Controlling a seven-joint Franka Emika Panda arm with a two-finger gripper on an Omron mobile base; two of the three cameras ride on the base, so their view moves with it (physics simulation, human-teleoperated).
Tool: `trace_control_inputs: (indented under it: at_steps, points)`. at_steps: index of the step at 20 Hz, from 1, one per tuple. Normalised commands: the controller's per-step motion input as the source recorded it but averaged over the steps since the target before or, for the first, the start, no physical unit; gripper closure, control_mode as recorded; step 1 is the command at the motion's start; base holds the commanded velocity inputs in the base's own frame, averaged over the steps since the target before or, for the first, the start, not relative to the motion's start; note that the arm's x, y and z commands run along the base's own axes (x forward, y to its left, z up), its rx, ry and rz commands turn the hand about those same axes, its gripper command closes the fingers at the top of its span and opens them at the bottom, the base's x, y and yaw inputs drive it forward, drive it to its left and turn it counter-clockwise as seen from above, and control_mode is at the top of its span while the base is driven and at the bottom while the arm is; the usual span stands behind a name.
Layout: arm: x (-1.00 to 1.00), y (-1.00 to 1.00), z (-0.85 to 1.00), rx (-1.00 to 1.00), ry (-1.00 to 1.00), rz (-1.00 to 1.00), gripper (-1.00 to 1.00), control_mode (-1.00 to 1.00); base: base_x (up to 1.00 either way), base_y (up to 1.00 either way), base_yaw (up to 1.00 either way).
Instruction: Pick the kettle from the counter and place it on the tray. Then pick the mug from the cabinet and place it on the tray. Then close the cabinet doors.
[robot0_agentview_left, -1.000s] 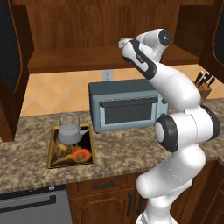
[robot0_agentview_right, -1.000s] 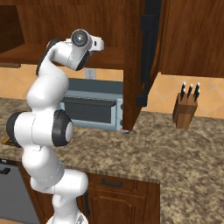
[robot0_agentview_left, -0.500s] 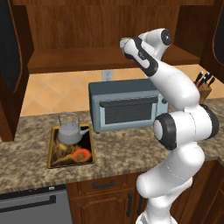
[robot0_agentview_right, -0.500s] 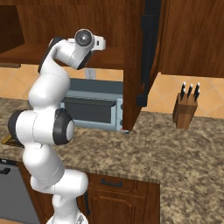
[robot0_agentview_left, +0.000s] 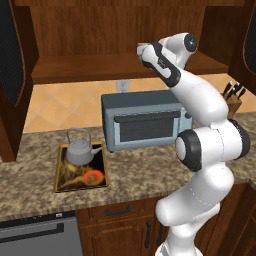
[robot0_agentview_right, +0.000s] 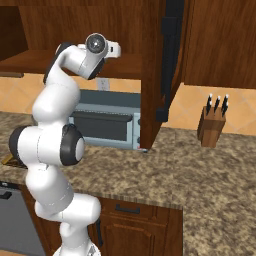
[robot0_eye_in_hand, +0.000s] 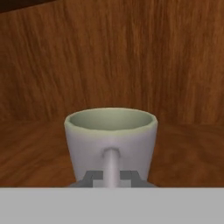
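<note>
Hand (robot0_eye_in_hand: 112, 176) now clamped from wide onto the handle of the mug (robot0_eye_in_hand: 110, 140), upright on the cabinet (robot0_agentview_left: 110, 67) shelf at 12 o'clock from the microwave (robot0_agentview_left: 145, 120); kettle (robot0_agentview_left: 79, 150) already on the tray (robot0_agentview_left: 62, 177), worktop (robot0_agentview_left: 30, 170) at 9 o'clock; lift judged next.

The mug (robot0_eye_in_hand: 111, 140) stands upright on the cabinet (robot0_eye_in_hand: 109, 57) shelf, close up and centred, its loop handle turned straight toward me. The gripper (robot0_eye_in_hand: 112, 176) sits at the base of that handle, its grey fingertips (robot0_eye_in_hand: 92, 177) pressed in against it from either side. Behind the mug, the wood-panel back of the cabinet rises, grain running vertically.
</note>
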Motion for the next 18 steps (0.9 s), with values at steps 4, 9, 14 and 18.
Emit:
trace_control_inputs:
  at_steps: [4,9,14,18]
  points:
    - [-0.09,-0.03,0.0,0.02,0.0,0.0,1.0,-1.0,0.0,0.0,0.0]
    - [-0.36,-0.06,0.0,0.04,0.0,0.0,1.0,-1.0,0.0,0.0,0.0]
    - [-0.66,0.3,0.0,0.0,-0.01,0.02,1.0,-1.0,0.0,0.0,0.0]
    - [-0.76,0.54,0.0,0.0,0.0,0.07,1.0,-1.0,0.0,0.0,0.0]
